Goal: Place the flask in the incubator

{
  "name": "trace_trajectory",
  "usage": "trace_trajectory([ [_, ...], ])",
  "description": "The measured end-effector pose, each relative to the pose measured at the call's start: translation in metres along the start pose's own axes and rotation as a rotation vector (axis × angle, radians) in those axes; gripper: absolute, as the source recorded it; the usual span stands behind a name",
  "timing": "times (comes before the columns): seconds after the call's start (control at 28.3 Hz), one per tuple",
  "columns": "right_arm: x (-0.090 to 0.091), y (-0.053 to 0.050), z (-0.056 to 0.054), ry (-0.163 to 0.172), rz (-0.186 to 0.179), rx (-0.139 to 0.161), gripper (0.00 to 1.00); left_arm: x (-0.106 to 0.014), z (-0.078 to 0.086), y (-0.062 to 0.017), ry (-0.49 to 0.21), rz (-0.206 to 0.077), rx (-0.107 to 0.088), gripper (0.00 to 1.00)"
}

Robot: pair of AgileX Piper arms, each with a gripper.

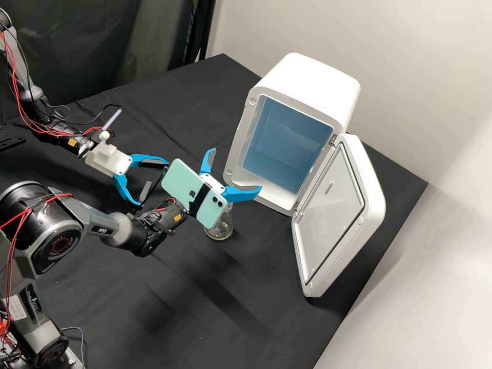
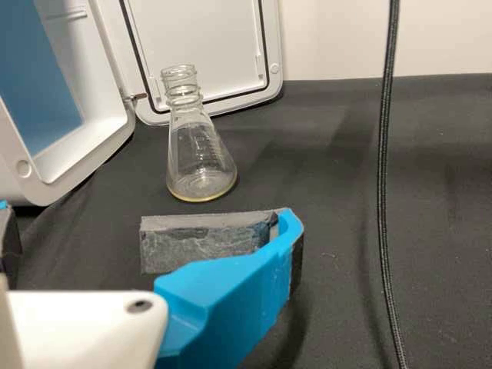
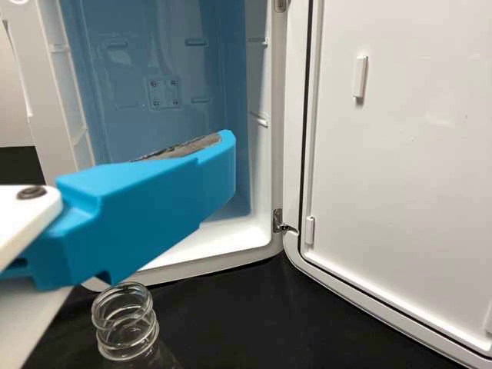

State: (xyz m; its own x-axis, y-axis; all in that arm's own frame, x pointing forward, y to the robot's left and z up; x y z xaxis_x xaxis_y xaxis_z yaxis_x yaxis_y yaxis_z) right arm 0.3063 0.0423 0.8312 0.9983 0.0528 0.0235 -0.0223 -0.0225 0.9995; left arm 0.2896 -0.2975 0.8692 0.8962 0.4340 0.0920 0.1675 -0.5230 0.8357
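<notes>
Right gripper point(image 1: 229, 177) hangs just above the flask point(image 1: 219, 225) with its two blue fingers spread wide, holding nothing. Left gripper point(image 1: 151, 180) sits a bit farther back over the bench point(image 1: 205, 307), fingers spread too, and empty.

So the job is only at its start, I think. One part is ready: the incubator point(image 1: 307, 82) is open, its door point(image 1: 338, 215) swung out to the side. The flask stands upright on the bench, just in front of the open box, not yet grabbed and not yet lifted. What is left is to pinch it, pick it up and set it inside.

The flask is clear glass, shaped like a cone with a wide flat bottom and a thin neck. Little screw rings go round the top (no cap on it), and it looks empty. Glass is smooth, so it may be slippery. The incubator is a white box with round corners, probably hard plastic, and pale blue inside. Dark rough pads point(image 2: 204, 240) line the fingers. The bench top is black and dull, like cloth.
</notes>
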Motion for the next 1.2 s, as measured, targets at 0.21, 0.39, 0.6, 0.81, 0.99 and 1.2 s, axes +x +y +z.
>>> trace_trajectory([
  [0.21,0.0,0.0,0.0,0.0,0.0,0.0,1.0,0.0,-0.001,0.0002,0.004,0.001,-0.001,1.0],
  [0.39,0.0,0.0,0.0,0.0,0.0,0.0,1.0,0.0,-0.005,0.0006,0.012,0.002,-0.036,1.0],
  [0.6,-0.001,0.001,-0.001,0.023,0.02,0.002,1.0,-0.001,-0.008,0.0008,0.021,0.001,-0.056,1.0],
  [0.81,-0.01,0.0,0.006,0.022,0.029,-0.005,1.0,0.0,-0.008,0.0019,0.019,0.005,-0.055,1.0],
  [0.99,-0.019,-0.002,0.011,0.032,0.037,-0.011,1.0,0.003,-0.008,0.0048,0.018,0.013,-0.053,1.0],
  [1.2,-0.025,-0.006,0.013,0.054,0.031,-0.023,1.0,0.003,-0.008,0.0048,0.019,0.012,-0.053,1.0],
])
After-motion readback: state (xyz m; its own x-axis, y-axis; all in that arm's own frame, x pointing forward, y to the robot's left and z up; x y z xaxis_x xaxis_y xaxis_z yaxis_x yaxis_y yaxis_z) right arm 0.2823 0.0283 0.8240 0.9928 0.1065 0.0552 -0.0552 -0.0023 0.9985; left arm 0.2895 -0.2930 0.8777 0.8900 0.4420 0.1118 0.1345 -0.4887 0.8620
